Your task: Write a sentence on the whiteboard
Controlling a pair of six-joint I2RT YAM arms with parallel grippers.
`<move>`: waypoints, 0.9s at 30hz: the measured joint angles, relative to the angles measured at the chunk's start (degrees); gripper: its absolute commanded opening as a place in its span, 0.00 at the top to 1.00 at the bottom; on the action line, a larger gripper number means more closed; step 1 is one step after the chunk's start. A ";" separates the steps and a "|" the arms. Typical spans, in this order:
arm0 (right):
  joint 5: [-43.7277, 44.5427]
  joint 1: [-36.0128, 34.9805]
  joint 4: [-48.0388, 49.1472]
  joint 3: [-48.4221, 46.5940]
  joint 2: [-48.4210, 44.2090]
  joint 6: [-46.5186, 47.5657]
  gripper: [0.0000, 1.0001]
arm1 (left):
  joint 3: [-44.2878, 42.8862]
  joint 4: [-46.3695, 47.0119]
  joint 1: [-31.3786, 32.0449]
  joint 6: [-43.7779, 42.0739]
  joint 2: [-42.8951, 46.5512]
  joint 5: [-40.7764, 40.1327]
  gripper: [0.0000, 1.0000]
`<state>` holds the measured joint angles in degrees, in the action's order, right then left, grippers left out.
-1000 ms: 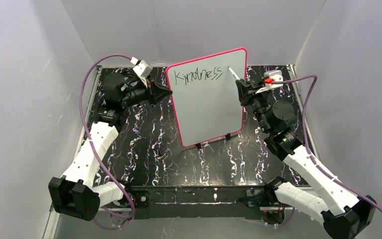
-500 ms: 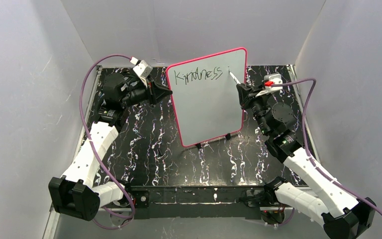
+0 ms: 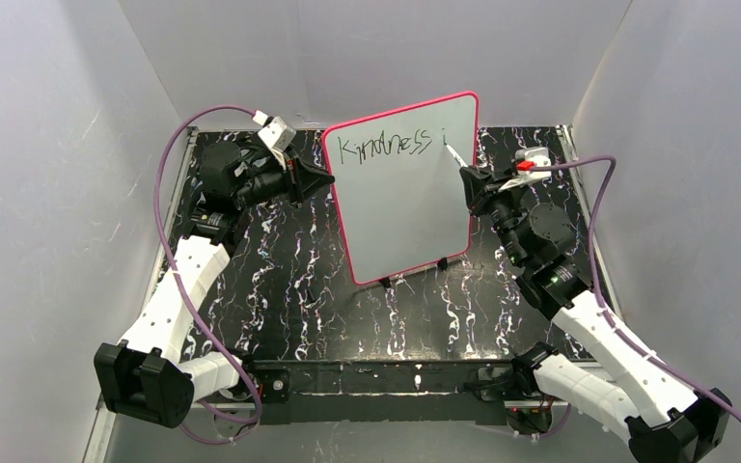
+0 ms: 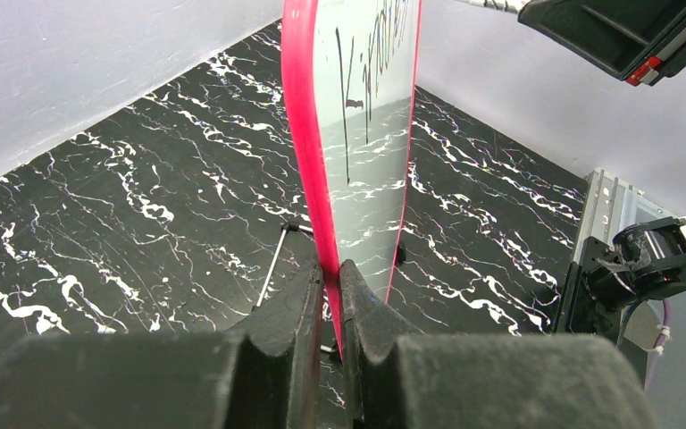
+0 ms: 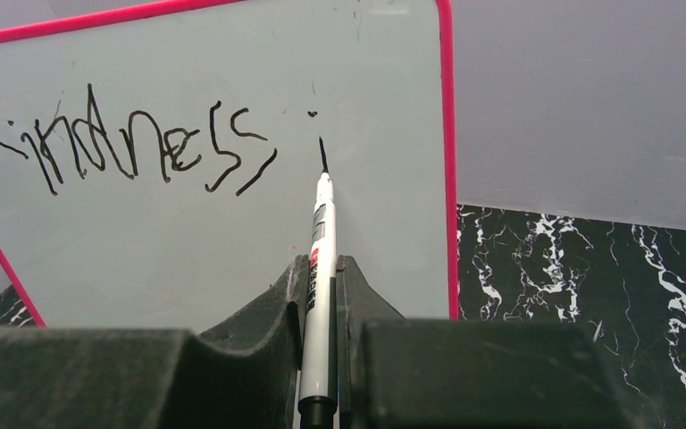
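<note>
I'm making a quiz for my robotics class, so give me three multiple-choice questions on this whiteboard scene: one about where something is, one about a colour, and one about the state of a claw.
1. Where on the whiteboard is the marker tip?
A. Left of the K.
B. Just right of "Kindness".
C. On the bottom frame.

2. What colour is the whiteboard's frame?
A. Pink-red.
B. Blue.
C. Yellow.

3. What is the left claw doing?
A. Hanging open.
B. Holding the marker.
C. Shut on the whiteboard's left edge.

Answers:
1. B: the right wrist view shows the tip past the final s, with the marker gripped in the right claw.
2. A: the rim is pink-red in every view.
3. C: the left wrist view shows its fingers pinching the frame.
</note>
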<state>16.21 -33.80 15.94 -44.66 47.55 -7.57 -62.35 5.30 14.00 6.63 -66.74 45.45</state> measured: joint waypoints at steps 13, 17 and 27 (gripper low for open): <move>1.68 0.00 2.62 -2.25 2.51 1.64 0.99 | 0.00 0.02 0.00 0.00 0.00 0.02 1.00; 1.92 0.00 3.30 -2.49 2.82 2.16 0.99 | 0.00 0.02 -0.02 0.00 0.00 0.02 1.00; 2.91 0.00 3.41 -1.79 2.38 1.79 0.99 | 0.00 0.02 0.00 0.02 0.00 0.04 1.00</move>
<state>19.11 -33.80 19.35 -46.46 49.93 -5.78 -62.35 5.32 14.00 6.66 -66.74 45.50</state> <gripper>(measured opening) 0.206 0.075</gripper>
